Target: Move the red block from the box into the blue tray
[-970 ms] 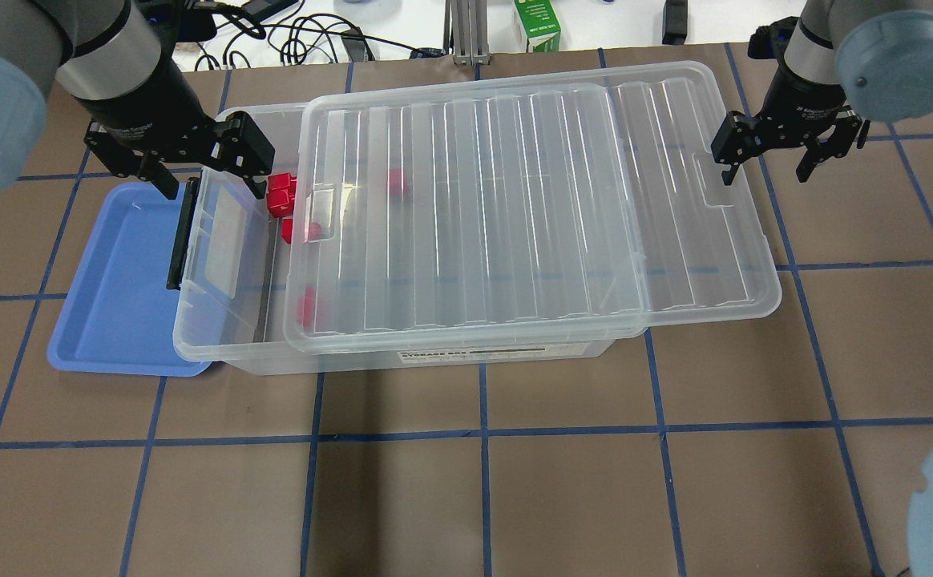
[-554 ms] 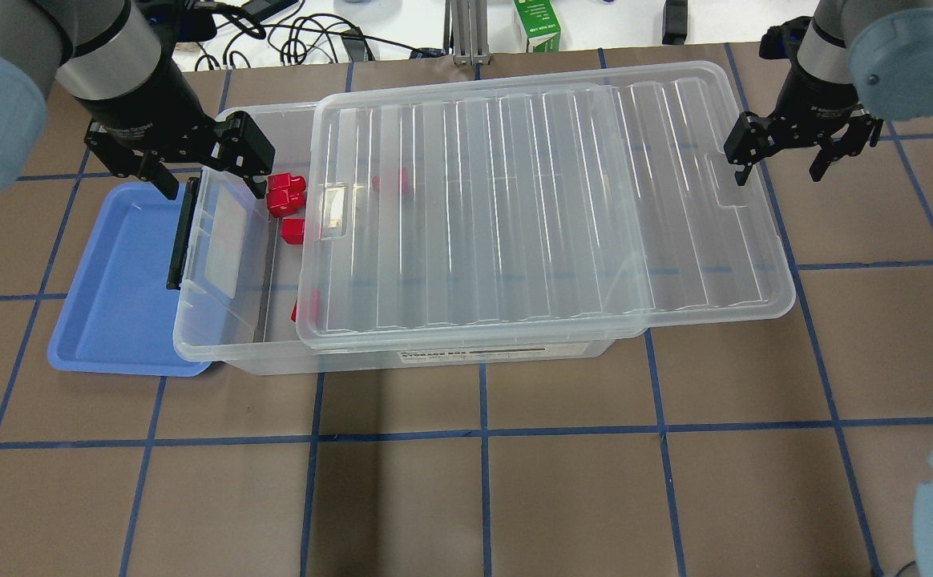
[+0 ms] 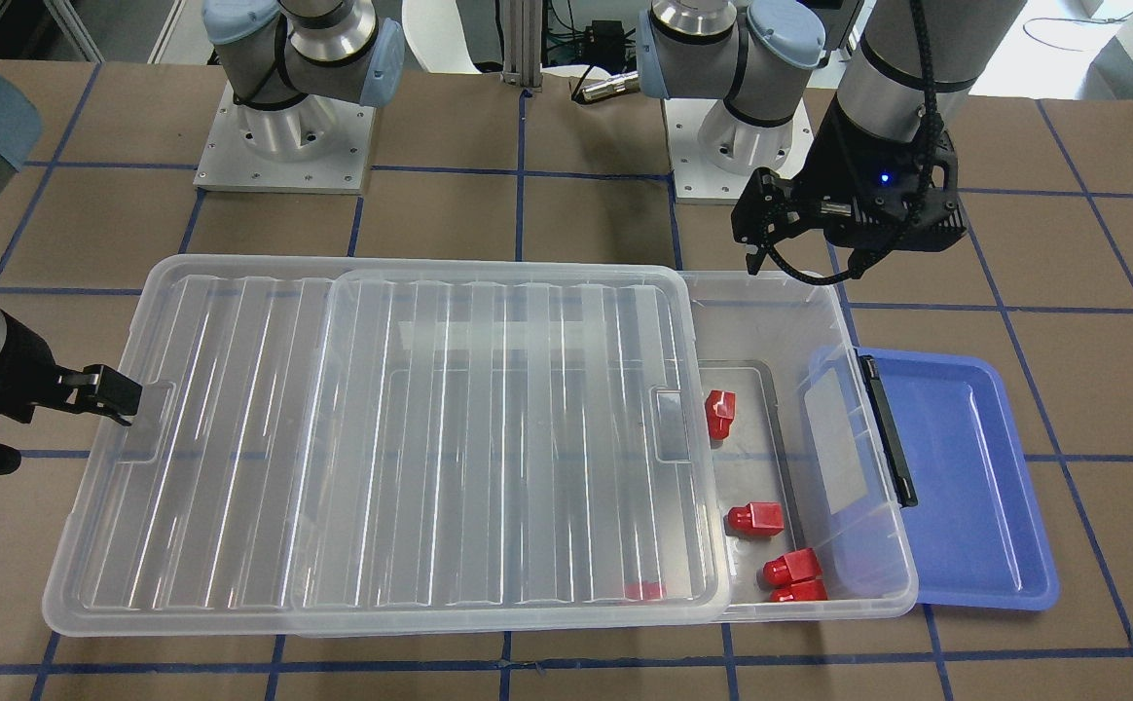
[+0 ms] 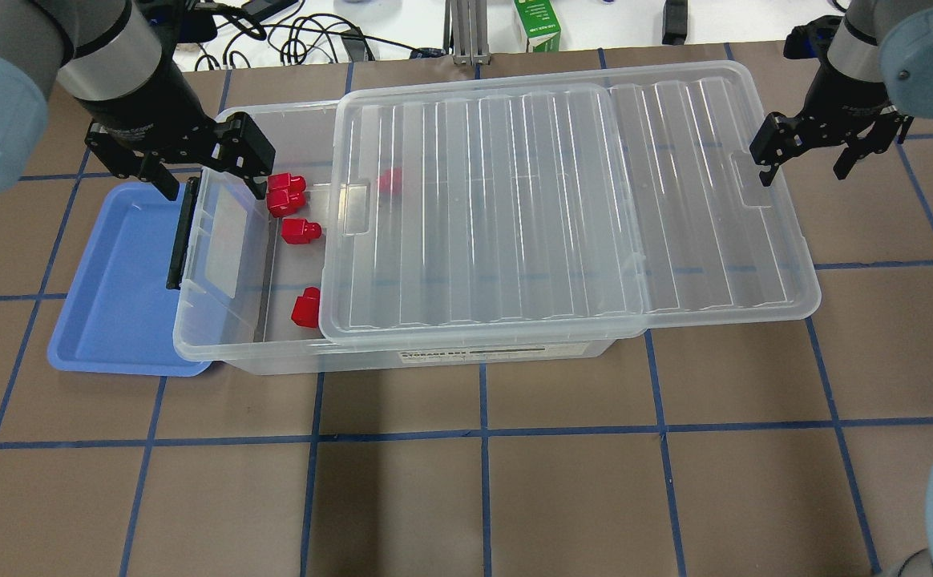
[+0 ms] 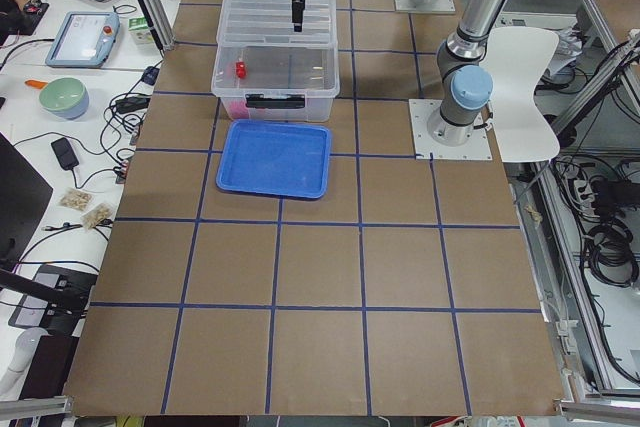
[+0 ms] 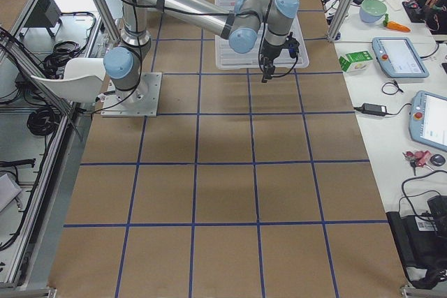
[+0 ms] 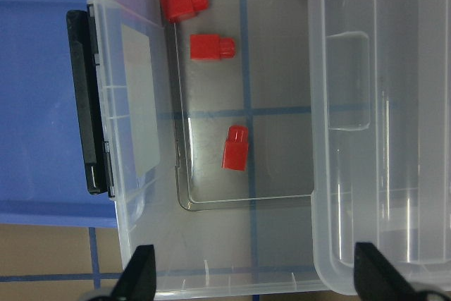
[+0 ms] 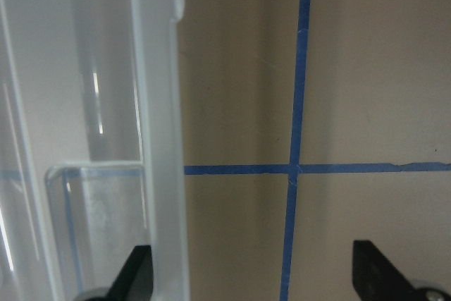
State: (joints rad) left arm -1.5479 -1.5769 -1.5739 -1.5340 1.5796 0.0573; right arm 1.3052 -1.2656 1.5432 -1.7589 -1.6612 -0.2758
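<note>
Your red blocks lie loose in the box [image 4: 226,349], at the uncovered latch [image 4: 181,240] end.
Left gripper [image 4: 214,188] hangs wide above that end, blue tray [image 4: 114,280] just beside it; right gripper [image 4: 803,171], wide too, straddles the lid [image 4: 514,200] rim out past the box's far end.

You see the box [image 4: 274,357] in clear, glossy plastic, its ribbed lid [image 4: 514,208] catching glare. The red blocks are shiny plastic, the blue tray [image 4: 114,288] smooth plastic, the tabletop [image 4: 579,497] matt brown.
</note>
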